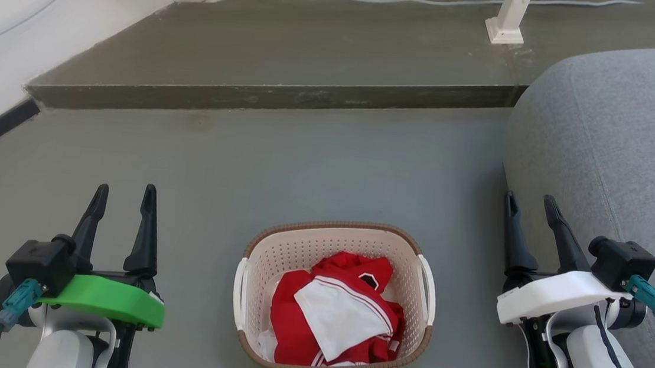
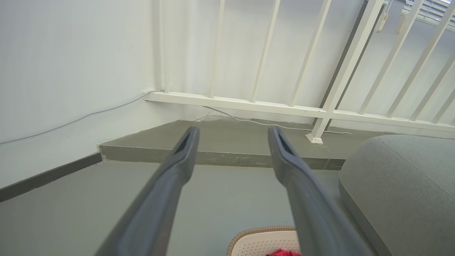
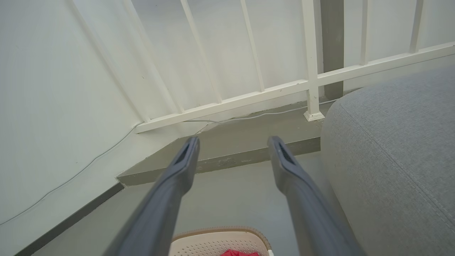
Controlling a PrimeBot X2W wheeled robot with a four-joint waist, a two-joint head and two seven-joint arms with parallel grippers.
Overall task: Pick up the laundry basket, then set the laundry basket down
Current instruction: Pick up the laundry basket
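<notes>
The left gripper (image 1: 127,188) and right gripper (image 1: 529,197) spread their fingers wide and hold nothing. The laundry basket (image 1: 322,249) sits between them. A gray cushion (image 1: 616,132) is just beside the right fingers.

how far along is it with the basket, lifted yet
Done: nothing visible; the laundry basket sits on the floor with red and white clothes inside. In hand: nothing; the left hand and right hand are open, one at each side, clear of the basket. Left: grasp it, lift it, set it down.
</notes>
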